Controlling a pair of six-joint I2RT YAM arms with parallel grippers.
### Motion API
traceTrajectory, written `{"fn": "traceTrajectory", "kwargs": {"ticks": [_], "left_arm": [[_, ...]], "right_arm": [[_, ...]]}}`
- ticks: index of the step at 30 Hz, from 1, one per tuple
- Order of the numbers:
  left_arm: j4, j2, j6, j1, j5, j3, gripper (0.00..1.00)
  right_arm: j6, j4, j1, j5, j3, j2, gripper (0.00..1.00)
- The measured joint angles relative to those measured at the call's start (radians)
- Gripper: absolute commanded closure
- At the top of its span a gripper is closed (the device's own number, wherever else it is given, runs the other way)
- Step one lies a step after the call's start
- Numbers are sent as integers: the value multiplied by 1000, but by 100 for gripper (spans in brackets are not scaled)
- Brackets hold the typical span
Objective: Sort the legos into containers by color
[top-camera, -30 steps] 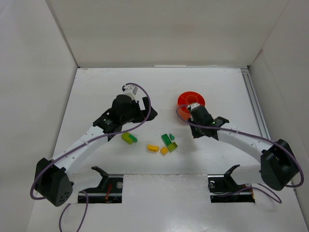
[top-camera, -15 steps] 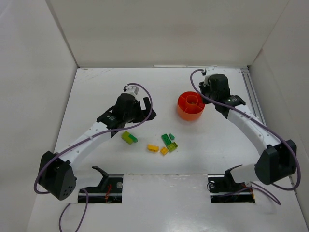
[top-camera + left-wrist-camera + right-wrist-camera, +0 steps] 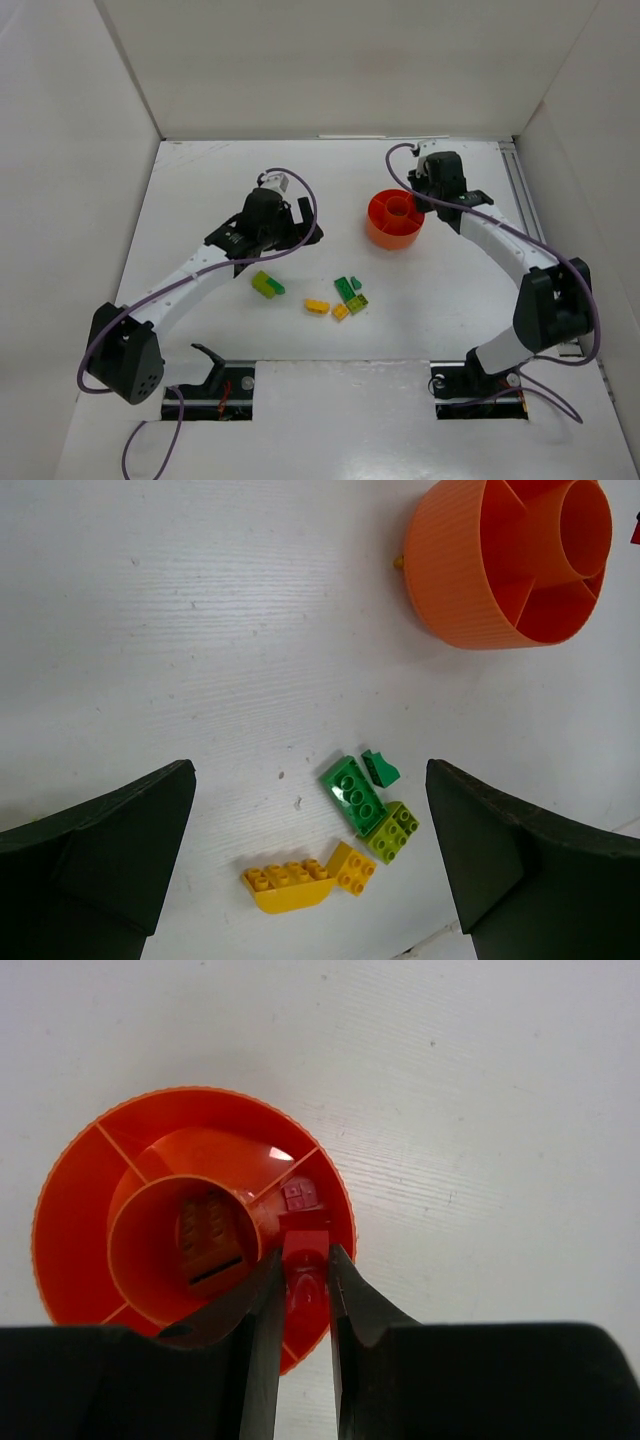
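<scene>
The orange dish (image 3: 393, 220) stands right of centre; it also shows in the left wrist view (image 3: 470, 580) and the right wrist view (image 3: 70, 1190). My right gripper (image 3: 420, 198) (image 3: 305, 1257) is shut on a red lego (image 3: 306, 1243) just above a compartment by the dish's rim. A small red lego (image 3: 300, 1196) lies in that compartment and a brown one (image 3: 208, 1230) in the central cup. My left gripper (image 3: 306, 228) (image 3: 310, 772) is open and empty above the loose legos: green (image 3: 352, 790), small green (image 3: 380, 768), lime (image 3: 393, 831), two yellow (image 3: 288, 885).
A lime and green lego pair (image 3: 267, 285) lies apart to the left of the main cluster (image 3: 345, 298). White walls close the table at the back and sides. A metal rail (image 3: 530, 230) runs along the right edge.
My right gripper has swung from the near side of the dish to its far side and now hangs over the rim. My left arm has shifted slightly.
</scene>
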Motion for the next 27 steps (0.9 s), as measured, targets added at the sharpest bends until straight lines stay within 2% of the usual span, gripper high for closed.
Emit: {"fn": "traceTrajectory", "kwargs": {"ticks": [4, 9, 12, 20, 22, 27], "left_arm": [[-8, 6, 1, 3, 0, 0, 1], [-8, 6, 2, 3, 0, 0, 1], [-8, 6, 3, 3, 2, 0, 1], [-8, 6, 8, 3, 11, 0, 1], [-9, 5, 8, 3, 13, 0, 1], [-29, -18, 7, 3, 15, -3, 1]], "right_arm": [[0, 17, -2, -7, 2, 58, 75], [3, 24, -2, -10, 3, 85, 52], [7, 33, -6, -11, 3, 85, 48], [8, 38, -6, -14, 5, 74, 48], [4, 38, -6, -22, 5, 47, 48], [-44, 42, 11, -40, -13, -98, 39]]}}
